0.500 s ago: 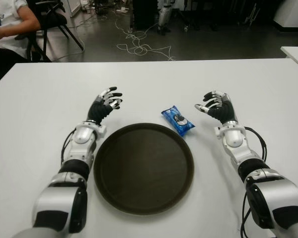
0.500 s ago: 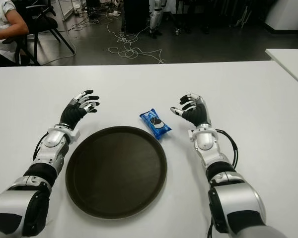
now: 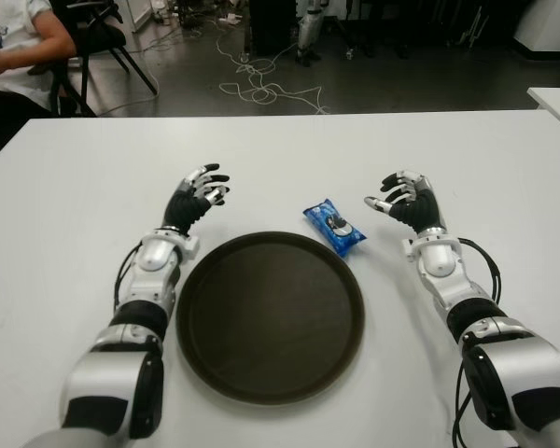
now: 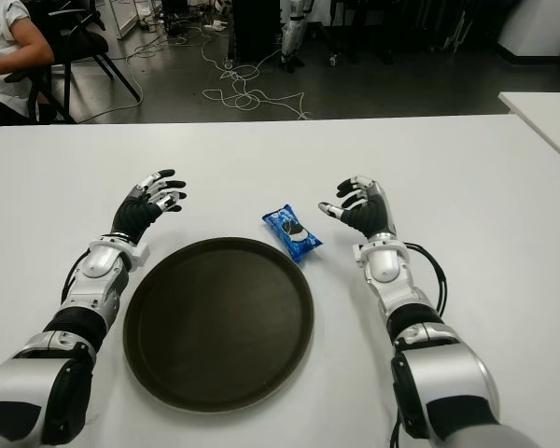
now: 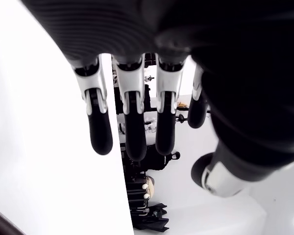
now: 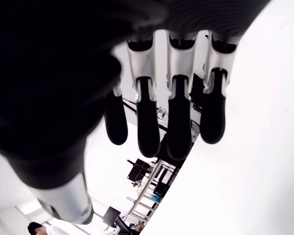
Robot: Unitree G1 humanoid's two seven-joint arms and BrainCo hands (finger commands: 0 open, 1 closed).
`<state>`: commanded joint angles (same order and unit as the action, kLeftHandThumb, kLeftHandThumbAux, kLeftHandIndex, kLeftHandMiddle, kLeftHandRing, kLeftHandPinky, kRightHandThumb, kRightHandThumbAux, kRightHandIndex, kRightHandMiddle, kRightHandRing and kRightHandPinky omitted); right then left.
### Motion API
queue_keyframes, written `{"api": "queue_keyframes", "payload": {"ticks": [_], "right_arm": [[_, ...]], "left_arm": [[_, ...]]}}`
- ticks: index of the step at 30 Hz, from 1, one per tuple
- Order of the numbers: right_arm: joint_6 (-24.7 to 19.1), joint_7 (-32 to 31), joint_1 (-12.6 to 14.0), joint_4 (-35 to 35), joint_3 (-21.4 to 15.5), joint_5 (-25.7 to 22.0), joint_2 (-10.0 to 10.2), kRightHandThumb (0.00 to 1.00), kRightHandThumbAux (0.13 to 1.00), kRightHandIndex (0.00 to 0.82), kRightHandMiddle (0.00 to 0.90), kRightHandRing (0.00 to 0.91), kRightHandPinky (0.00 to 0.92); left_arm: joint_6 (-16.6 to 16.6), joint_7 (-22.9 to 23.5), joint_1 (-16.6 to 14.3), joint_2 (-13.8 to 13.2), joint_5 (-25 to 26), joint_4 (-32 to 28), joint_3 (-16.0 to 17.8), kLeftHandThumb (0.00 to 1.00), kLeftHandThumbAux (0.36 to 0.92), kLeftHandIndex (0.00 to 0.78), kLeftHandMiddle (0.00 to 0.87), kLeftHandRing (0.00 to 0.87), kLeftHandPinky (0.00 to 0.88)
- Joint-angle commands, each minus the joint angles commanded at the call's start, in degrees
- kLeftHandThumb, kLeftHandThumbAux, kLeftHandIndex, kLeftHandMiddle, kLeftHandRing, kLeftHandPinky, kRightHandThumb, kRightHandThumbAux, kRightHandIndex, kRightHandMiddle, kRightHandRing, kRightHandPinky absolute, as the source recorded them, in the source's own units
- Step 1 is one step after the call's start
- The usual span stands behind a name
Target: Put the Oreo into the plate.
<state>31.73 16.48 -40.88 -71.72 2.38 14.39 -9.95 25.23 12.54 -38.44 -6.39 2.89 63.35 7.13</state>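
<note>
A blue Oreo packet (image 3: 335, 226) lies on the white table just beyond the far right rim of the round dark brown plate (image 3: 270, 317). My right hand (image 3: 400, 199) hovers a little to the right of the packet, fingers (image 6: 178, 122) relaxed and holding nothing. On the other side, my left hand (image 3: 202, 189) shows beside the plate's far left rim, its fingers (image 5: 134, 128) spread with nothing in them. Neither hand touches the packet or the plate.
The white table (image 3: 289, 149) stretches out beyond the hands. A seated person (image 3: 14, 42) and a black chair (image 3: 93, 37) are past the far left corner. Cables (image 3: 261, 84) lie on the floor behind. Another white table's edge (image 3: 555, 98) shows at the far right.
</note>
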Motion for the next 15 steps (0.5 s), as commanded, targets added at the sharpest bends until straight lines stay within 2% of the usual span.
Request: {"api": "queue_keyframes", "payload": {"ticks": [15], "right_arm": [[-0.15,1.35,-0.04,-0.09,-0.04,0.68,0.1,0.119,0.81,0.455,0.479,0.516,0.538]], "left_arm": [[-0.69,-0.12,0.05,-0.07,-0.56,-0.6,-0.38,0.063,0.707,0.195,0.303,0.301,0.337]]}}
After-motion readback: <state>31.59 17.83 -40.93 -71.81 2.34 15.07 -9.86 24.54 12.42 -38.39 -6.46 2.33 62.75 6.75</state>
